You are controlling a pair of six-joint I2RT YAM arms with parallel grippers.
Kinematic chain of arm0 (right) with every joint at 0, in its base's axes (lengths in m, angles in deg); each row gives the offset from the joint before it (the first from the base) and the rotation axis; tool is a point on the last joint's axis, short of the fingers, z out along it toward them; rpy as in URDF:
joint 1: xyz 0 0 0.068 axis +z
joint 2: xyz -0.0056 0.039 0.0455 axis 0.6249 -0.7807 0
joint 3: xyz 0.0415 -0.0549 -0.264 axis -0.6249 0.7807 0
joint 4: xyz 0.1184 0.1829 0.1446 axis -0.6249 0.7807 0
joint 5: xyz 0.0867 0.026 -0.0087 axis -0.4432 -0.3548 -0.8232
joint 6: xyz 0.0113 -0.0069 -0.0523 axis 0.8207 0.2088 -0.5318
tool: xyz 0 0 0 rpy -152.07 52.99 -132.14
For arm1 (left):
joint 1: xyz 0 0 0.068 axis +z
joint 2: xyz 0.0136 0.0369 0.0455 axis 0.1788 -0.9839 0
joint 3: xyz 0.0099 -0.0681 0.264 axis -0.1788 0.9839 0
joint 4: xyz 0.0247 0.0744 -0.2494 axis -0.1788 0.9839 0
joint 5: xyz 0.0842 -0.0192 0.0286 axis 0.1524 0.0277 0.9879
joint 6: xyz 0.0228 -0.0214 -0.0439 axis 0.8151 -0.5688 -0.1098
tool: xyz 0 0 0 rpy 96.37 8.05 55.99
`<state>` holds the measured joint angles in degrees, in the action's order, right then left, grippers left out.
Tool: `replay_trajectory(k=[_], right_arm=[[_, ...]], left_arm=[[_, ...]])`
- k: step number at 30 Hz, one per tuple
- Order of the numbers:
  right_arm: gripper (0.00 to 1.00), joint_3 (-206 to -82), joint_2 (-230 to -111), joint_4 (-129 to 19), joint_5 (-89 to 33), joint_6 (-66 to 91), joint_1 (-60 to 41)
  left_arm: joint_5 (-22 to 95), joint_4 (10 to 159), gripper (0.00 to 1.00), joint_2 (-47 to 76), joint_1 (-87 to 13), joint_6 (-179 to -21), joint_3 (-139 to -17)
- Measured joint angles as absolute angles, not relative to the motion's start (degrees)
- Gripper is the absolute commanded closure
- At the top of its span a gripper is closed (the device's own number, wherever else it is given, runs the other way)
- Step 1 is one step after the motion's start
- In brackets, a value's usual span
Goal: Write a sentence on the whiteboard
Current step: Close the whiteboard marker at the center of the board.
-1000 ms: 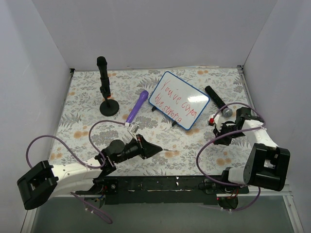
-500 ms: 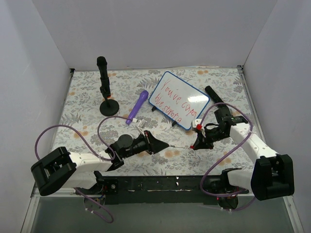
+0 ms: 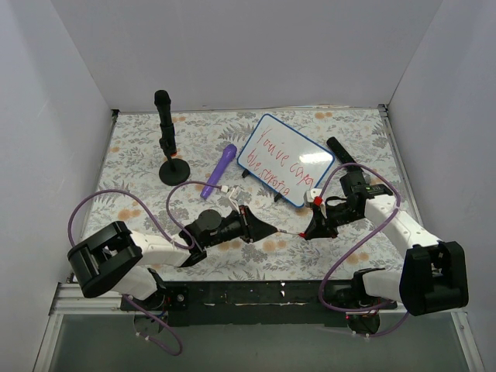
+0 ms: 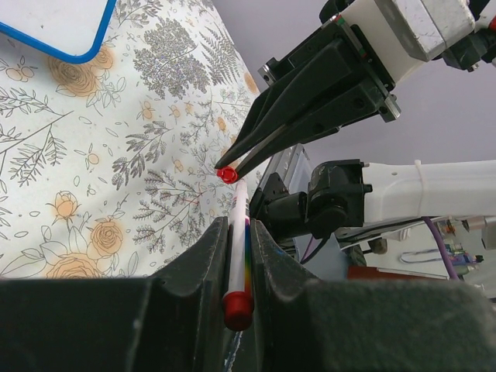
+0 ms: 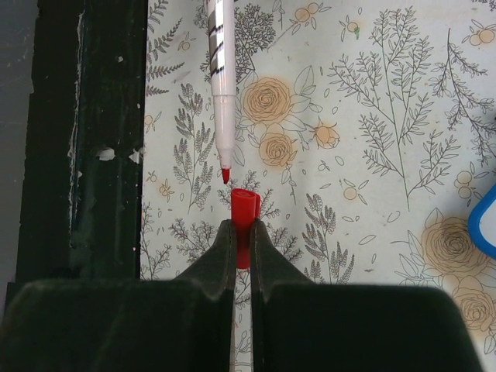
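Red ink already fills the whiteboard (image 3: 285, 160): two lines of a sentence (image 3: 280, 169) starting "You've". The board sits propped on its little feet at the back right of the floral table (image 3: 132, 182), clear of both arms. What's changed in the last second is that the right claw (image 5: 242, 232) swung in from the far right and the left claw (image 4: 237, 226) pushed forward, so now they meet nose to nose in front of the board. Looks like the writing is done and it's cap-the-marker time. The left claw is clamped tight on the marker (image 4: 239, 203), bare tip aimed at the other arm. The right claw is pinched nearly closed on the small red cap (image 5: 245, 206), open end facing the tip. In the right wrist view, tip and cap are just apart and a bit out of line, so it probably needs a small sideways nudge before pushing on.
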<state>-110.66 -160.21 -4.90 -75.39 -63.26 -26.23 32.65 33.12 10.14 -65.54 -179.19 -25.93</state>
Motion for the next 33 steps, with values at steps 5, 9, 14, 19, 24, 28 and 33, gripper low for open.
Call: replay_trajectory(k=[5, 9, 14, 19, 24, 28, 33], right_arm=[[0.99, -110.7, -160.2, -4.9, -76.0, -63.3, -26.2], [0.99, -110.7, -160.2, -4.9, -76.2, -63.3, -26.2], [0.99, -110.7, -160.2, -4.9, -76.4, -63.3, -26.2], [0.99, -110.7, -160.2, -4.9, -76.6, -63.3, -26.2], [0.99, -110.7, -160.2, -4.9, -76.8, -63.3, -26.2], [0.99, -110.7, -160.2, -4.9, -76.8, -63.3, -26.2], [0.99, -110.7, -160.2, -4.9, -76.7, -63.3, -26.2]], left_arm=[[32.3, 33.1, 1.0, 9.7, -65.5, -179.3, -26.2], [32.2, 33.1, 1.0, 9.7, -65.5, -179.2, -26.3], [32.1, 33.2, 1.0, 9.5, -65.5, -179.1, -26.5], [32.0, 33.2, 1.0, 9.0, -65.5, -178.9, -27.0], [31.9, 33.6, 1.0, 8.5, -65.5, -178.5, -27.6], [31.8, 33.7, 1.0, 8.4, -65.5, -178.3, -27.7], [32.0, 34.1, 1.0, 8.7, -65.5, -177.9, -27.7]])
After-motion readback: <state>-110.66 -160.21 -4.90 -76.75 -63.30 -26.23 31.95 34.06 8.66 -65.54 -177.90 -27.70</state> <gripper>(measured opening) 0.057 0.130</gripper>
